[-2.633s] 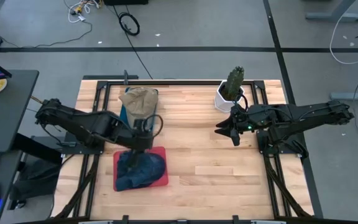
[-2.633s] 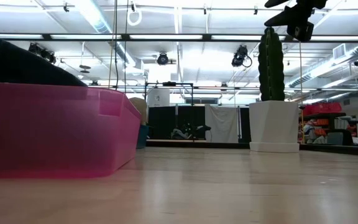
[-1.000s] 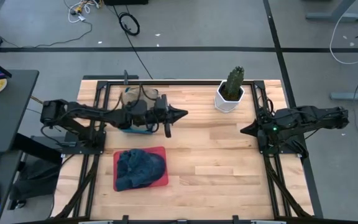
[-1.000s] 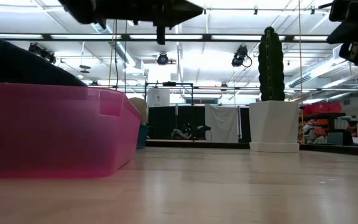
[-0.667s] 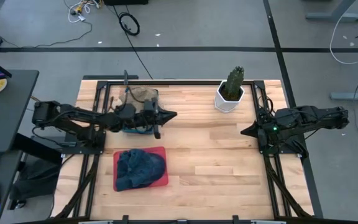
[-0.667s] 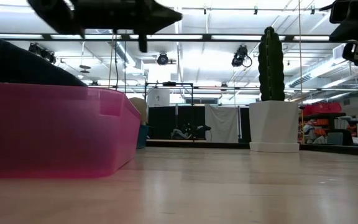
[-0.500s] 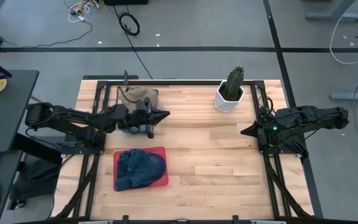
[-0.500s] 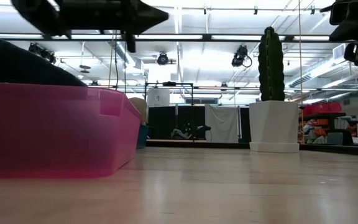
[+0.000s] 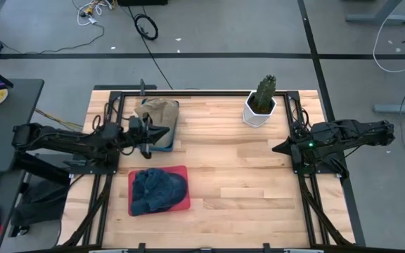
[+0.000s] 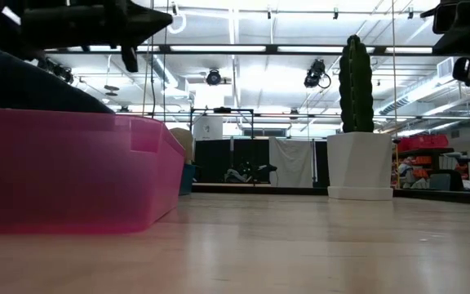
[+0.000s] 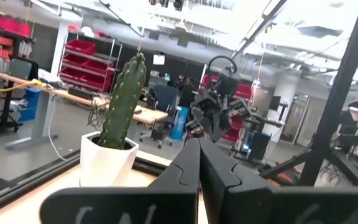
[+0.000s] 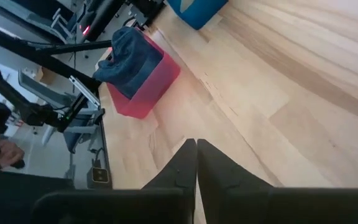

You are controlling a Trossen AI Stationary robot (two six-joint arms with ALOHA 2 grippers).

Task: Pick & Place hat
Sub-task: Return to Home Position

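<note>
Wooden tabletop (image 9: 238, 176) carries on its left side a pink bin (image 9: 187, 200) filled with dark blue caps (image 9: 159, 190), and just beside it a blue bin (image 9: 162, 146) with the brown cap (image 9: 159, 112) lying in it. From the left, the left arm (image 9: 69, 138) holds its jaws closed on nothing, high above the blue bin's near part, beside the brown cap and apart from the blue caps. At the right edge, near a potted cactus (image 9: 264, 95), the right arm (image 9: 350, 132) has its jaws closed and empty, well apart from both bins.
</note>
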